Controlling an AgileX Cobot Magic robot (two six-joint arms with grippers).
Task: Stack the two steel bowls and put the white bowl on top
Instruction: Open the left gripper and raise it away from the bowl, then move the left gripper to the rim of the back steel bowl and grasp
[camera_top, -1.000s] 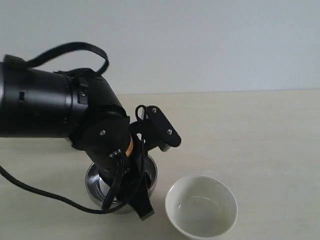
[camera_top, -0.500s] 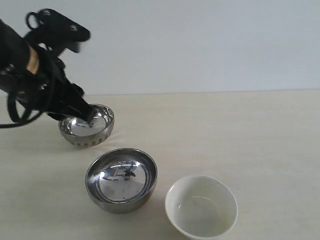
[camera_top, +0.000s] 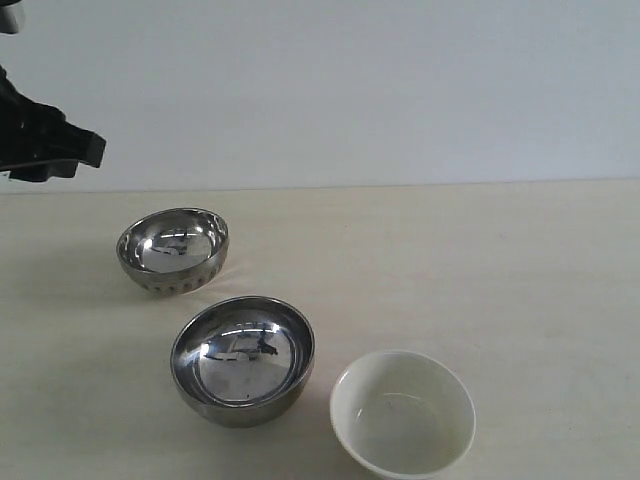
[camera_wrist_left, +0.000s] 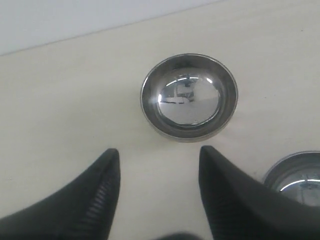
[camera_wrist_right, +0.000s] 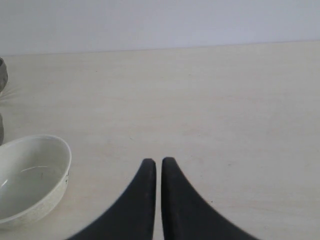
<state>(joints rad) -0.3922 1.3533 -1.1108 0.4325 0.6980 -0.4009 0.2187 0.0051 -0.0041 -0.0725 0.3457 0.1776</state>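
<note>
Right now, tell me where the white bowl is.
In the exterior view the white bowl sits near the bottom edge, just right of the nearer steel bowl.

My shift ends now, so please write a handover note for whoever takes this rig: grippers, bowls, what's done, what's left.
Left gripper: open, empty, aimed at the far steel bowl.
Right gripper: shut, empty.
Near steel bowl and white bowl stand apart from it, all upright on the table.
Done: nothing stacked.
Left: nest one steel bowl in the other, then white bowl on top.
</note>
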